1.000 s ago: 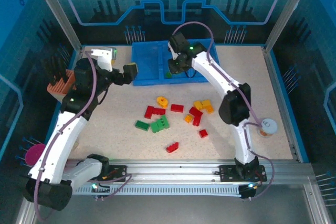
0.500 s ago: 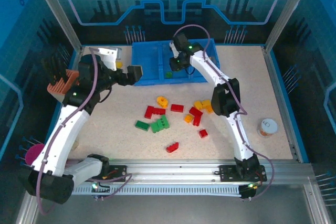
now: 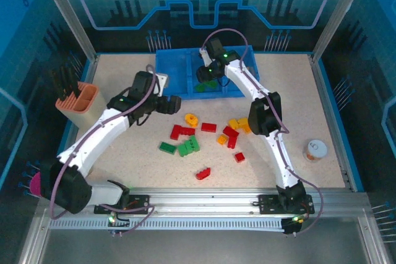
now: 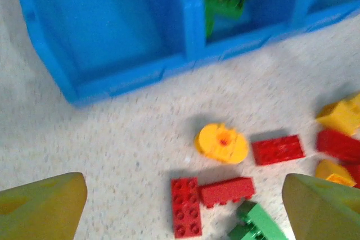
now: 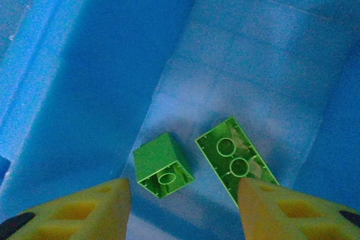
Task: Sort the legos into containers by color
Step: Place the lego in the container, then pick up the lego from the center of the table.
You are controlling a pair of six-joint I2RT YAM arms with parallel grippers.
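The blue tray (image 3: 168, 85) stands at the back of the table. My right gripper (image 3: 206, 77) hangs open over its middle compartment. Two green legos, a small one (image 5: 163, 164) and a long one (image 5: 236, 158), lie upside down on the tray floor (image 5: 247, 60) just ahead of the open right gripper (image 5: 183, 212). My left gripper (image 3: 171, 104) is open and empty in front of the tray, above bare table beside a red brick (image 4: 185, 206). A yellow round piece (image 4: 222, 141), two more red bricks (image 4: 277, 150) (image 4: 226, 190) and a green brick (image 4: 256, 223) lie beyond the open left gripper (image 4: 180, 217).
Several red, green and orange-yellow legos lie scattered mid-table, among them a red one (image 3: 203, 174) nearest the front and yellow ones (image 3: 241, 125) by the right arm. A peach tool holder (image 3: 79, 104) stands at the left. A white can (image 3: 315, 149) sits at the right.
My left arm has swung from the back left corner toward the middle of the table, in front of the tray. The right gripper has stayed over the tray's middle compartment.
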